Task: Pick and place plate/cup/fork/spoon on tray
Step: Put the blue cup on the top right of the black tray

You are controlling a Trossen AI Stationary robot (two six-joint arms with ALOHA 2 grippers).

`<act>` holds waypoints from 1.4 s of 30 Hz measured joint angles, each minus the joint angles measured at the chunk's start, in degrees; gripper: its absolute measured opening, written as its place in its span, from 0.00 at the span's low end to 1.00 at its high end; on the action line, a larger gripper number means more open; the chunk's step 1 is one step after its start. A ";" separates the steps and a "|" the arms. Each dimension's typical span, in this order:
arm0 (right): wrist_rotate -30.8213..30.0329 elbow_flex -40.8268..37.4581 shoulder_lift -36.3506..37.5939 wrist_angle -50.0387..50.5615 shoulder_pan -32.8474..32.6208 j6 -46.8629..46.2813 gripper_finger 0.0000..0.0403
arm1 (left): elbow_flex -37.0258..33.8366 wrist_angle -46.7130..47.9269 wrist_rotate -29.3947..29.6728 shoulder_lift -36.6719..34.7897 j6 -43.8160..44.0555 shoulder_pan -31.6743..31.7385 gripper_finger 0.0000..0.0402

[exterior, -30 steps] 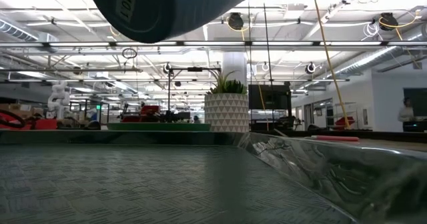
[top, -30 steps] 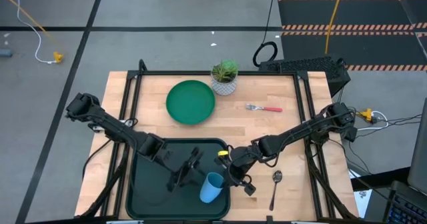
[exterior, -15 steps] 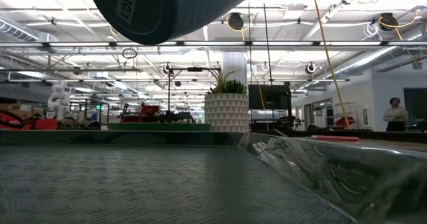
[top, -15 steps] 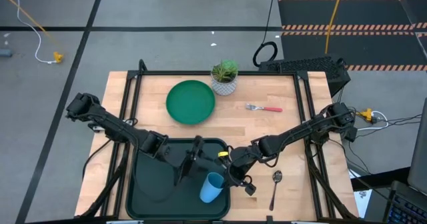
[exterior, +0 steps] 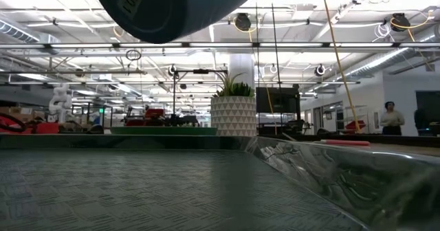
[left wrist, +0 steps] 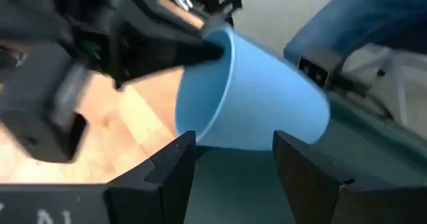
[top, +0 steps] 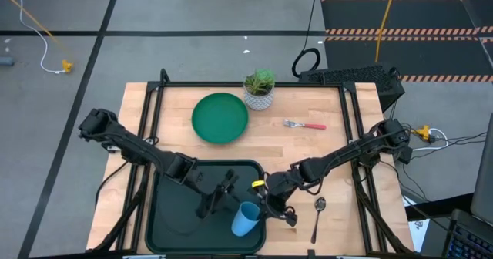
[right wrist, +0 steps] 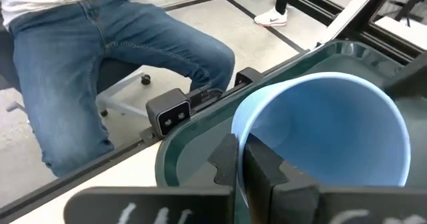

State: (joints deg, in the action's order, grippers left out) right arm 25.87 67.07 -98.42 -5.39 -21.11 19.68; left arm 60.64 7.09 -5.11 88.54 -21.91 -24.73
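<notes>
Pinched by the rim in the right gripper (top: pixel 264 206), cup (top: pixel 246 216) tilted over the tray (top: pixel 166 220) at 6 o'clock for setting down, left gripper (top: pixel 219 196) half open beside it.

High view: straight down over whole table (top: pixel 308 147). Low view: inside tray (exterior: pixel 137 190), level, facing room. Both wrist views: very close on cup (left wrist: pixel 257 101), also in the high view.

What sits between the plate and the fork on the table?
In the high view, the potted plant stands between the plate and the fork, close beside the plate's rim; otherwise bare wood.
</notes>
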 joint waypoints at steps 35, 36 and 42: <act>-16.66 0.00 -2.02 2.29 -3.35 -0.93 0.00 | -0.02 -2.49 -9.57 -3.32 20.47 2.63 0.50; -18.15 0.00 -2.02 2.29 -3.53 -0.75 0.00 | -0.02 -1.88 -8.85 -3.40 21.37 2.46 0.50; -30.09 0.00 -2.02 2.30 -4.57 2.23 0.00 | -0.07 2.13 -0.80 -3.53 27.18 2.10 0.50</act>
State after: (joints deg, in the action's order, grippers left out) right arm -4.23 67.07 -100.44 -3.09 -25.68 21.90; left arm 60.58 9.22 -5.90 85.01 5.27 -22.63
